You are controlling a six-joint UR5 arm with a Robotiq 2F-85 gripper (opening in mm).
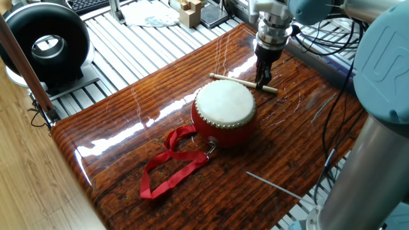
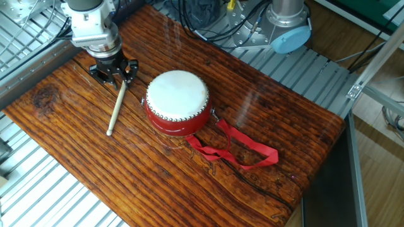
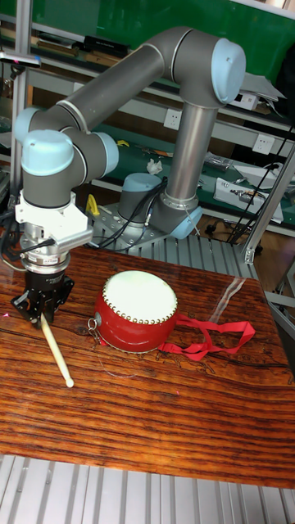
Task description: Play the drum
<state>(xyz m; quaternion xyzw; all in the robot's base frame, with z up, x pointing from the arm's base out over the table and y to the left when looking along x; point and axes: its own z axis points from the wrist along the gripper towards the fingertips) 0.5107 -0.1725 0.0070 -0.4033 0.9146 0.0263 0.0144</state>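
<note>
One fixed view: drum (image 1: 224, 112) sits mid-table (image 1: 128, 128), skin up, ribbon (image 1: 171, 163) trailing off toward the near corner. Stick (image 1: 243, 84) lies flat just behind the drum. Pincer (image 1: 263, 84) is down at the stick's far end, fingers either side of it. No strike yet, by the look of it; the grab comes first.

The other fixed view: pincer (image 2: 114, 75) sits low over the top end of the stick (image 2: 117, 105), which lies beside the drum (image 2: 177, 101), not touching it. Jaws part open, wider than the stick, so a firm clamp can't be confirmed.

Tall fixed view: stick (image 3: 56, 350) slopes from the pincer (image 3: 41, 312) to the table (image 3: 147, 426), tip resting on the wood, but likely not gripped yet. Drum (image 3: 135, 311) close by. Left to do: grip, lift, swing over, tap the skin.
</note>
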